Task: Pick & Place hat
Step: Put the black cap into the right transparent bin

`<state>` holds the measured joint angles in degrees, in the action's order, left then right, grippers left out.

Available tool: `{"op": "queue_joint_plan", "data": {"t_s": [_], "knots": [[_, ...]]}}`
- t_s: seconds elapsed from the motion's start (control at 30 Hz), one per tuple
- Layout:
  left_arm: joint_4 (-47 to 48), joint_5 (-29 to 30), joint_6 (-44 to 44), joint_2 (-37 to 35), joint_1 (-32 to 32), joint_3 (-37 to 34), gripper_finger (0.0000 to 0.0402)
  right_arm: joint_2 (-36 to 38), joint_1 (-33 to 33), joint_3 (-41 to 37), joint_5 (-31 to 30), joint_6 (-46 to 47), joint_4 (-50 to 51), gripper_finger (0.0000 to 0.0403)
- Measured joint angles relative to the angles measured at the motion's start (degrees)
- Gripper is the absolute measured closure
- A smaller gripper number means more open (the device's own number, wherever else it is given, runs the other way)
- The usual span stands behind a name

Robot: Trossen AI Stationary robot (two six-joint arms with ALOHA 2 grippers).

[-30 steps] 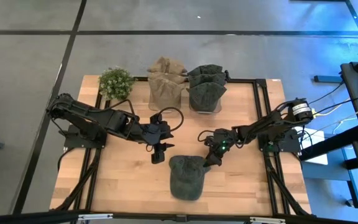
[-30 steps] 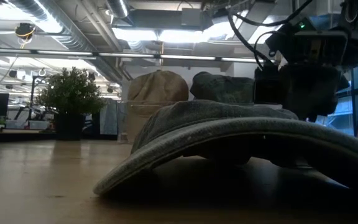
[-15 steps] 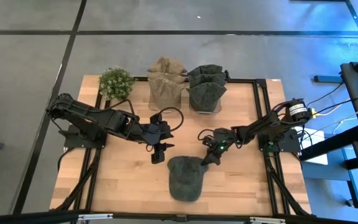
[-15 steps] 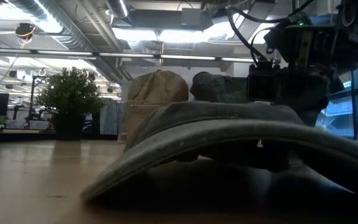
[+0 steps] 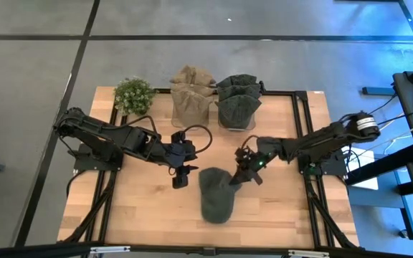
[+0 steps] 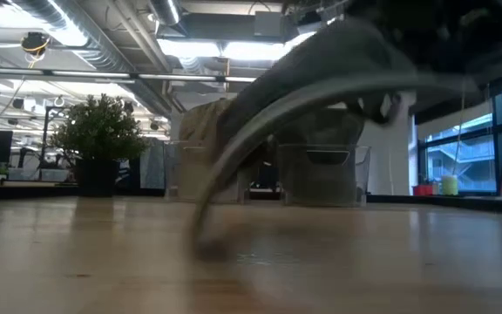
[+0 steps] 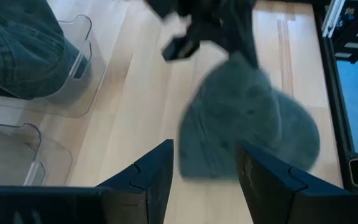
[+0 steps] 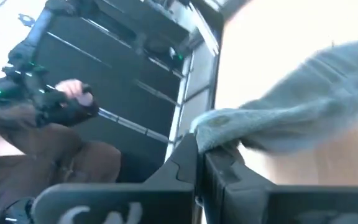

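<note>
We see light wood worktop (image 5: pixel 142 208) over grey floor. Right gripper (image 5: pixel 244 174) clenched on hat (image 5: pixel 216 194) edge, hat mid-worktop toward near edge (brim still touching wood). Left gripper (image 5: pixel 181 179) released, beside hat. Plant (image 5: pixel 133 94) at far-left corner.

Dark green hat (image 5: pixel 216 195), near table's front centre, one edge lifted, tilted.

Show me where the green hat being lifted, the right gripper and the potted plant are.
green hat (image 5: pixel 215 197), high view, on its crown.
right gripper (image 5: pixel 240 175), high view, at its fingertips, pinching the hat's edge.
potted plant (image 5: pixel 133 94), high view, on its leaves.
</note>
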<state>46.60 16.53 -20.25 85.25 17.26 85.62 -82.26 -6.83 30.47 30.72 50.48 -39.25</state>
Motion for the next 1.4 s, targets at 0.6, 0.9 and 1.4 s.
{"op": "queue_joint_plan", "data": {"t_s": [0.6, 0.9, 1.4], "knots": [[4.99, 1.44, -0.01, -0.15, 0.25, 0.0, 0.0237, 9.18, 11.54, 44.59, -10.5, -40.45, 84.17, 0.0399], [4.58, 8.66, 2.51, -0.22, -2.51, 0.0, 0.0236, 9.2, 20.21, 58.84, -10.64, -55.83, 88.89, 0.0398], [4.52, 11.37, 0.0, -0.24, -9.63, 0.0, 0.0236, 4.85, 33.13, 60.57, -9.66, -79.53, 90.97, 0.0399]]}}
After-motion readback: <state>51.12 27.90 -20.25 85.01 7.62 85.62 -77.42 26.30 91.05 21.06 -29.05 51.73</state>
